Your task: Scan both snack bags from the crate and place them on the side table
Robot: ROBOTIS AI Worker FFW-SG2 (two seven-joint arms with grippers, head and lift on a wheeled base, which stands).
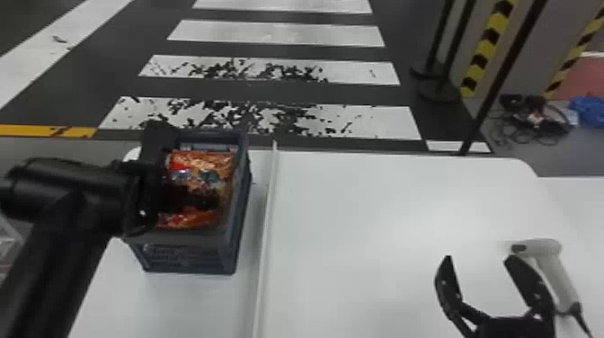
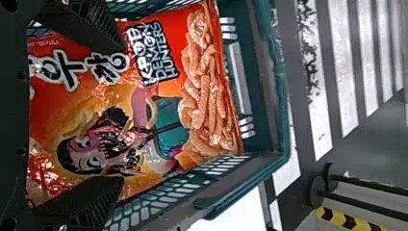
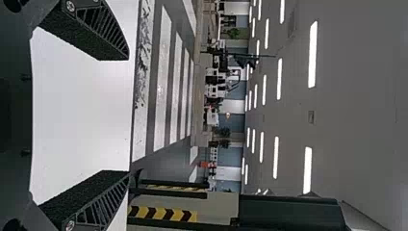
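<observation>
- One snack bag point(image 1: 200, 171) lies face up in the crate point(image 1: 242, 189); its glossy front is red and orange, with a cartoon figure and curly snack sticks on it.
- Whether a second bag lies under it, I cannot tell.
- The crate, open on top and with slotted walls, stands on the white table point(image 1: 382, 215), left of the thin raised strip point(image 1: 269, 189).
- The left gripper point(image 1: 184, 197) is down at the crate, over the bag, its arm coming in from the left.
- In the left wrist view the left gripper point(image 2: 121, 112) is open, fingers wide apart, one toward each side of the bag; whether they touch it is unclear.
- The right gripper point(image 1: 479, 258) is also open, over the table's near right part, well apart from the crate; its right wrist view shows white tabletop between the fingers.
- A pale handheld scanner point(image 1: 546, 251) with a dark cable is near the right gripper, on its right side.
- Beyond the table: a floor with worn white stripes point(image 1: 274, 33), black-and-yellow striping point(image 1: 483, 49), black stands point(image 1: 438, 90) and a tangle of cables point(image 1: 535, 119) beside something blue point(image 1: 588, 110).
</observation>
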